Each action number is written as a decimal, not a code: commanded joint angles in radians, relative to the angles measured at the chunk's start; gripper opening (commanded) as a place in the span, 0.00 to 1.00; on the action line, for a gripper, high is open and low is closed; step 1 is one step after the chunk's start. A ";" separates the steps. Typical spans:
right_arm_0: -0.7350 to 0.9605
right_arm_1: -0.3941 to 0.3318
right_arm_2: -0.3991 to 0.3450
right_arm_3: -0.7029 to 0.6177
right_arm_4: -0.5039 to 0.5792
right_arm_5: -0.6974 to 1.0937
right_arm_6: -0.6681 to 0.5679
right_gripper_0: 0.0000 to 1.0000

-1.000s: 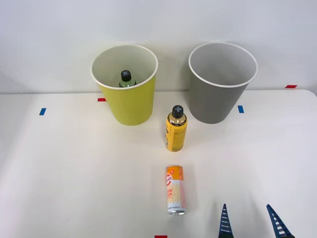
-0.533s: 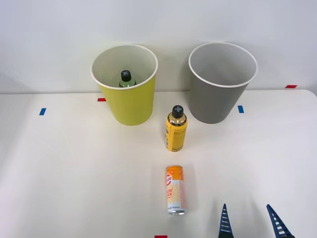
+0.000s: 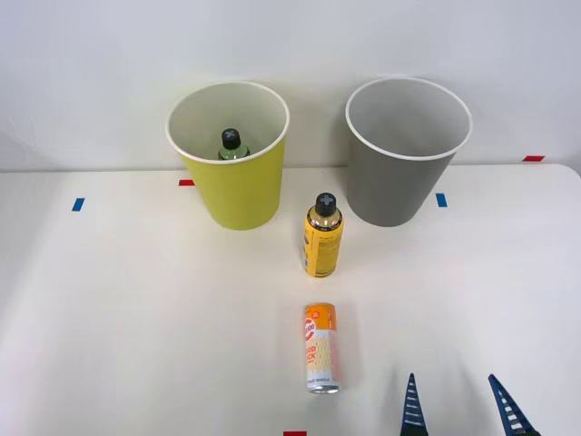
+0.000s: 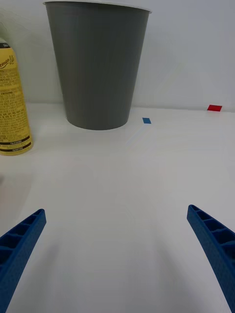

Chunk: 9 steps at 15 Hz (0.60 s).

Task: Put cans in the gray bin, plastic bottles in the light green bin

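While its blue fingers stand spread apart and hold nothing, the right gripper (image 3: 461, 406) hangs low over the near edge of the table (image 3: 136, 318). Just to its left a can (image 3: 320, 360) lies on its side, silver end toward the robot. Beyond it a yellow bottle (image 3: 323, 236) stands upright between the two bins. One green bottle (image 3: 232, 144) sits inside the lime bin (image 3: 238, 191); the gray bin (image 3: 399, 186) stands to its right.

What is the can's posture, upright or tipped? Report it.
Tipped. The can lies on its side on the table, silver end toward the camera, nearer than the upright yellow bottle.
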State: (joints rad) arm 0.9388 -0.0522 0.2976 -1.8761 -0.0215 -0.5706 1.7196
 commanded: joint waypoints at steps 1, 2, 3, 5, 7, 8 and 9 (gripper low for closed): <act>0.000 0.000 0.000 0.000 0.000 0.000 0.000 1.00; 0.000 0.000 0.000 0.000 0.000 0.000 0.000 1.00; 0.000 0.000 0.000 0.000 0.000 0.000 0.000 1.00; 0.000 0.000 0.000 0.000 0.000 0.000 0.000 1.00; 0.000 0.000 0.000 0.000 0.000 0.000 0.000 1.00; 0.000 0.000 0.000 0.000 0.000 0.000 0.000 1.00; 0.000 0.000 0.000 0.000 0.000 0.000 0.000 1.00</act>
State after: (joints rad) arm 0.9388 -0.0522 0.2976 -1.8761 -0.0215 -0.5706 1.7196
